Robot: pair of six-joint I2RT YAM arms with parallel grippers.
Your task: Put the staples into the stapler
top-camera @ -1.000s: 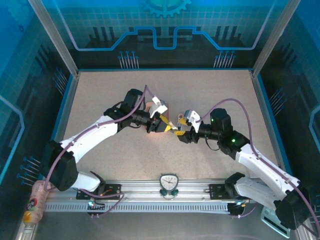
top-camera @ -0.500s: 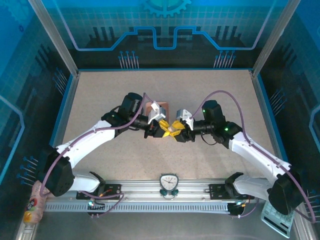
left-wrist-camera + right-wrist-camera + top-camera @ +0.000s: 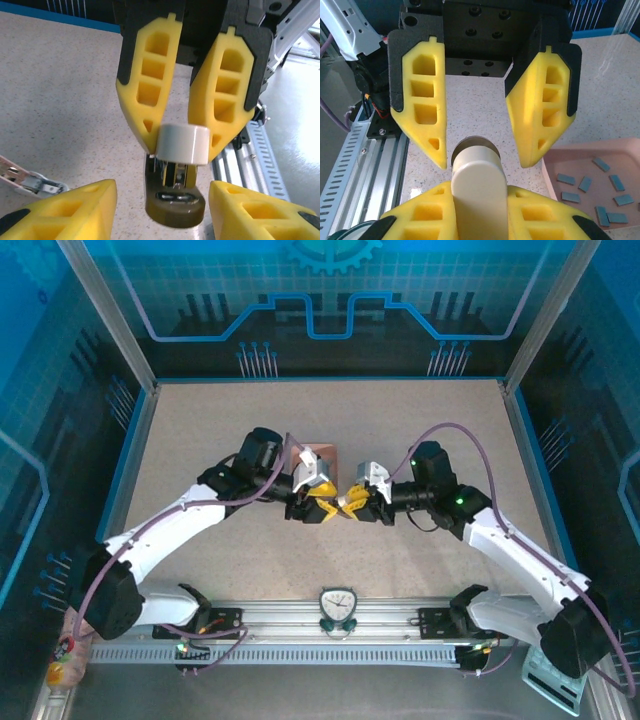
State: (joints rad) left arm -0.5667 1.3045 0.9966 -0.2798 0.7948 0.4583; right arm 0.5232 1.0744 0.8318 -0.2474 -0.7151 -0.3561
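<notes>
This is a robot lab cell, a test bench rather than a home or a shop. Two white arms (image 3: 190, 512) are bolted to a slotted aluminium rail (image 3: 300, 635) behind the left gripper (image 3: 322, 508) and the right gripper (image 3: 350, 504). A small white dial (image 3: 337, 608) sits on that rail. Under the grippers lies a speckled beige table (image 3: 420, 420) with a blue rim. Aluminium posts (image 3: 105, 312) and blue-lit panels (image 3: 200, 290) box it in on three sides. The panel beyond the grippers bears a printed gear (image 3: 330, 252) and circuit lines. Purple cables (image 3: 450, 425) loop along both arms.
</notes>
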